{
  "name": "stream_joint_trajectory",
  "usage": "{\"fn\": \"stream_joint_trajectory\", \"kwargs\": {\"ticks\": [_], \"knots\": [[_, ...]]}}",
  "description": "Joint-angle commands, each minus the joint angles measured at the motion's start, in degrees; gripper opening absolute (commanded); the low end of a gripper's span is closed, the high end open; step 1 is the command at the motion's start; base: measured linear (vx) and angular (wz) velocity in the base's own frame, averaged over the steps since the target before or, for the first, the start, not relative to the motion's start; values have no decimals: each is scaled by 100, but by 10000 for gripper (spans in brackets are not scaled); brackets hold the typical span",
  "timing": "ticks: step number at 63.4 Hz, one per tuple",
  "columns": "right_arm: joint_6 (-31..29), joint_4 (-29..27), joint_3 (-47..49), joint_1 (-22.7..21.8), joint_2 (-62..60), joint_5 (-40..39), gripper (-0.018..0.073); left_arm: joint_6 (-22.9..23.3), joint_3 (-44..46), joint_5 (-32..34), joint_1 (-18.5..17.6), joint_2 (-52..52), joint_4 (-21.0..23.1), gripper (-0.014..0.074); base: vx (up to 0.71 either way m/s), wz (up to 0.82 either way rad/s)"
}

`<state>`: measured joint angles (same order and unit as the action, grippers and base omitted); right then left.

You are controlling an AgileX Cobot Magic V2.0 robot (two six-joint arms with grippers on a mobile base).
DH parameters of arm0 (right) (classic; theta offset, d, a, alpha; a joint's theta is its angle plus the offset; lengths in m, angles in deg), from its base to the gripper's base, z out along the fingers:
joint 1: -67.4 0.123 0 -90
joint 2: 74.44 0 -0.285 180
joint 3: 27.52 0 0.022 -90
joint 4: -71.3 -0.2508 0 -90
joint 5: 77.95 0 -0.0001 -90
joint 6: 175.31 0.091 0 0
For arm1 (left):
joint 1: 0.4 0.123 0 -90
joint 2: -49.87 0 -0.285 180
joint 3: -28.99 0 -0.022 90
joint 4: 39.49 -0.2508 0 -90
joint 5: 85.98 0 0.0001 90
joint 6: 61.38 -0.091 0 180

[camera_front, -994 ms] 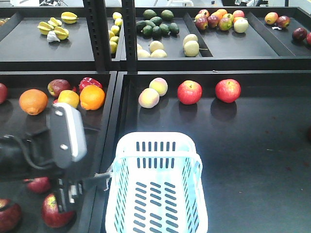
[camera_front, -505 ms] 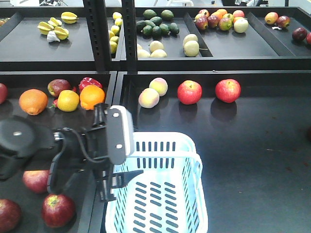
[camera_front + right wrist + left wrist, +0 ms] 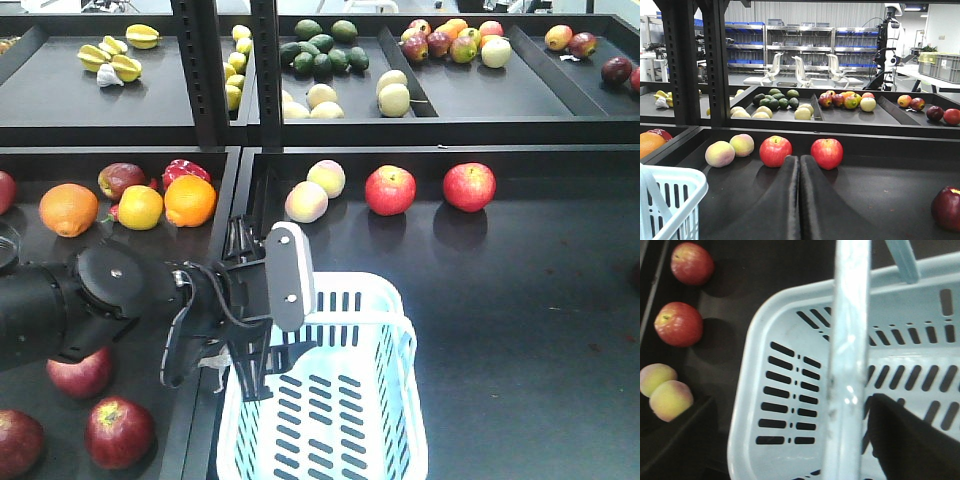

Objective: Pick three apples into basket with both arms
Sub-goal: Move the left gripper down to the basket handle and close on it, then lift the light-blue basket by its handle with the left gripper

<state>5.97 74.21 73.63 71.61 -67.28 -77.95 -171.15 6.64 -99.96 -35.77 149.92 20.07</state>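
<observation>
The black worktop (image 3: 520, 330) is carrying the fruit and the basket (image 3: 350, 283), which is standing at lower centre of the front view. The basket floor is showing no fruit in either the front or the left wrist view. The task is therefore judged to be at its first step, with no apple delivered.

The left arm (image 3: 60, 315) is reaching in from the left edge, and its pincer (image 3: 278, 368) is hanging over the basket's left rim. In the left wrist view the handle (image 3: 847, 365) is crossing the frame. Dark fingers (image 3: 910, 445) are showing at the lower corners, wide apart, with the handle between them. The right pincer (image 3: 799, 159) is sitting at bottom centre of its own view, its fingers pressed together on nothing.

Three dark red apples (image 3: 118, 432) are lying at lower left of the front view, outside the basket. Two brighter apples (image 3: 390, 190) are resting at upper centre, well apart from the basket.

The next move is calling for the left pincer to stay at the basket and close on its handle. The right pincer is needing to part its fingers before approaching any fruit.
</observation>
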Motion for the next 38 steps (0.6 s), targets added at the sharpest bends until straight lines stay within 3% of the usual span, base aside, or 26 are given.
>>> {"fn": "stream_joint_trajectory", "kwargs": {"ticks": [1,9,25,38], "knots": [[-31,54,-77,-23,10,-395,-9,-6,212,278,-78,-177,134,514,0,0],[-31,54,-77,-23,10,-395,-9,-1,212,284,-78,-177,134,381,0,0],[-31,54,-77,-23,10,-395,-9,-1,212,252,-78,-177,134,-1,0,0],[-31,54,-77,-23,10,-395,-9,25,212,260,-78,-177,134,-9,0,0]]}}
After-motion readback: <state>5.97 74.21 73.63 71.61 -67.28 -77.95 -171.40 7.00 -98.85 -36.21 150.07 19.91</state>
